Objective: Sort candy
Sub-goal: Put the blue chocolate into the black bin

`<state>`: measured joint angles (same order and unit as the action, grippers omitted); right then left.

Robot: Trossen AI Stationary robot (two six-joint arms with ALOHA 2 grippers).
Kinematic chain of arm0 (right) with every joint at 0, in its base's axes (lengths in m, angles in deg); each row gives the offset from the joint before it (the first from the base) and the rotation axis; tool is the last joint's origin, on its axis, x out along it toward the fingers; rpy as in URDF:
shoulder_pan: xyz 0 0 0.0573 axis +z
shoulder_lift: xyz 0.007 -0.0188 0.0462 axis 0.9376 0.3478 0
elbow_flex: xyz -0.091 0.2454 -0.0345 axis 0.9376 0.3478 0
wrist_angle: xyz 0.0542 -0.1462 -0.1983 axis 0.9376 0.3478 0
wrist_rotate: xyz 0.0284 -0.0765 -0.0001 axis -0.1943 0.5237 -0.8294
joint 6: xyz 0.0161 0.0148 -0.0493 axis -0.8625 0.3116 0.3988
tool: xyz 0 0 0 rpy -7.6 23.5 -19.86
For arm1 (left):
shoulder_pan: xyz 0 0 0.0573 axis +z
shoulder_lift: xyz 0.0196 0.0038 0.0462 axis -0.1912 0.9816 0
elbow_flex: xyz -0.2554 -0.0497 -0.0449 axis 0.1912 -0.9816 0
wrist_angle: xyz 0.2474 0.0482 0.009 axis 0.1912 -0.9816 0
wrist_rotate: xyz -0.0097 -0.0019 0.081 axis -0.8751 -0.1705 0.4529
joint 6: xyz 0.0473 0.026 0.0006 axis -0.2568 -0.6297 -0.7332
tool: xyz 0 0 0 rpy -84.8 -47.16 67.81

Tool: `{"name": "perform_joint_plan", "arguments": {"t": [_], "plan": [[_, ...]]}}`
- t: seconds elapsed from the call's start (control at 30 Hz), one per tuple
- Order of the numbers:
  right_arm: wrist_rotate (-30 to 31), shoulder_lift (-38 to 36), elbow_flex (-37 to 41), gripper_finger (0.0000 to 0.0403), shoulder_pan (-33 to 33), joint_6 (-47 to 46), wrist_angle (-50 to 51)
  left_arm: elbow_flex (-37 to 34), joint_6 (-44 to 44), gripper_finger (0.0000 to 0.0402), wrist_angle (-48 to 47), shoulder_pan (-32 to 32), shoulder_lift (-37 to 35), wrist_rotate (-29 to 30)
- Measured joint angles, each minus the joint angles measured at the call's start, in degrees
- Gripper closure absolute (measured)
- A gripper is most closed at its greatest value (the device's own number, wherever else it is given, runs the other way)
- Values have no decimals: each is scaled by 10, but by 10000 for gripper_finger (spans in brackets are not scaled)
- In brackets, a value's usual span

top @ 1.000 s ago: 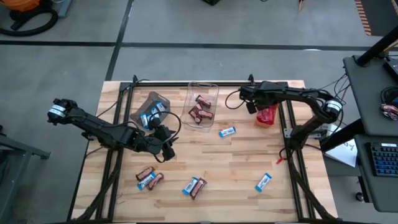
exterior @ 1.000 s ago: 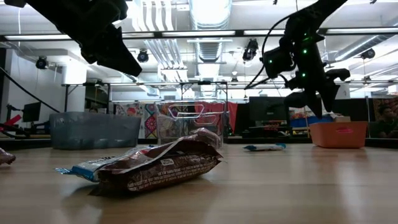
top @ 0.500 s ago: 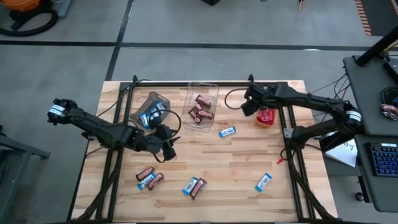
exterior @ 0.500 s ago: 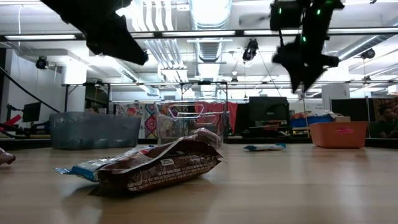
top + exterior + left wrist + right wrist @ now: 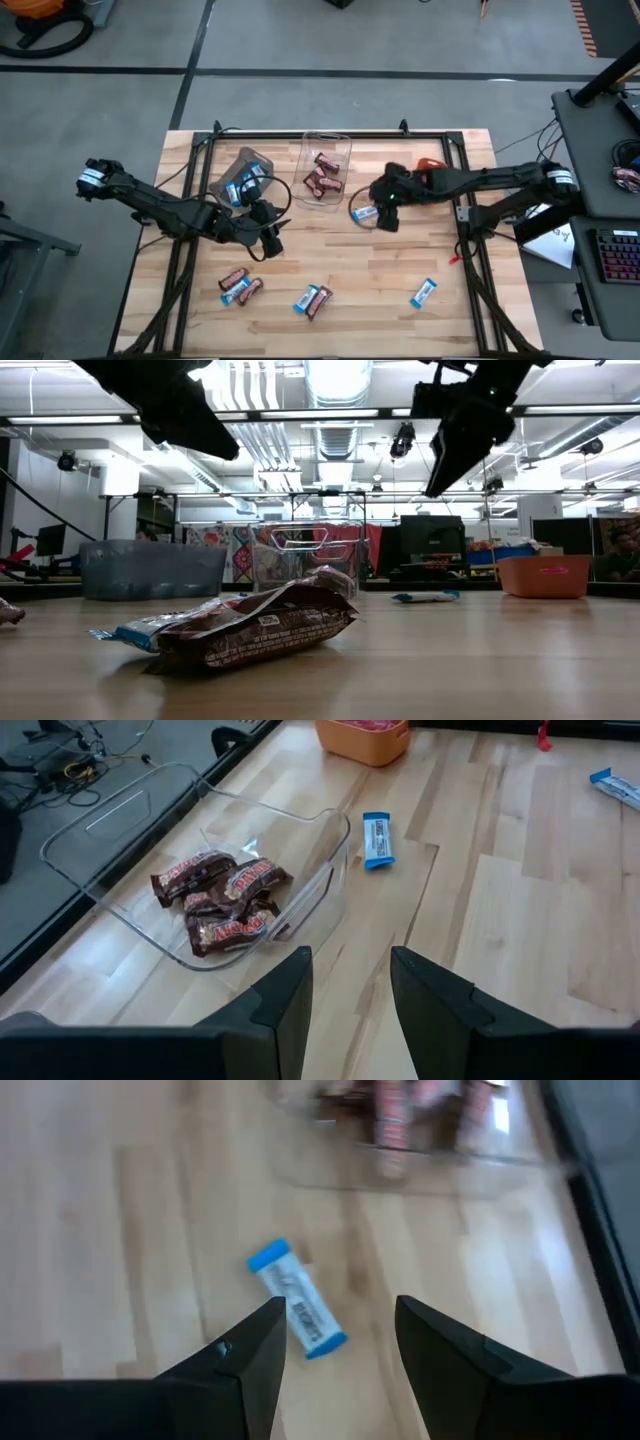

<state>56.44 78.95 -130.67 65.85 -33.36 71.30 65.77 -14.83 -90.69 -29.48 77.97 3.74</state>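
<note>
Candy scattered, right gripper above a blue bar

Right gripper (image 5: 385, 196), centre-right of the high view, hangs over a blue-and-white bar (image 5: 365, 212) with its jaws apart and empty. Left gripper (image 5: 350, 995), left of centre, also stands open with nothing between its fingers. Dark brown bars (image 5: 324, 176) lie in the clear bin (image 5: 326, 140) at upper centre. More candy (image 5: 312, 299) lies along the table's (image 5: 380, 290) lower edge.
</note>
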Motion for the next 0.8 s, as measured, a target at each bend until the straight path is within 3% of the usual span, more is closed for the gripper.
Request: {"name": "perform_joint_plan", "arguments": {"t": [0.47, 0.8], "plan": [[-20, 141, 1, 223, 20, 69, -18, 0, 0, 280, 0, 0, 0, 0], [-20, 211, 1, 223, -11, 104, -44, 0, 0, 280, 0, 0, 0, 0]]}}
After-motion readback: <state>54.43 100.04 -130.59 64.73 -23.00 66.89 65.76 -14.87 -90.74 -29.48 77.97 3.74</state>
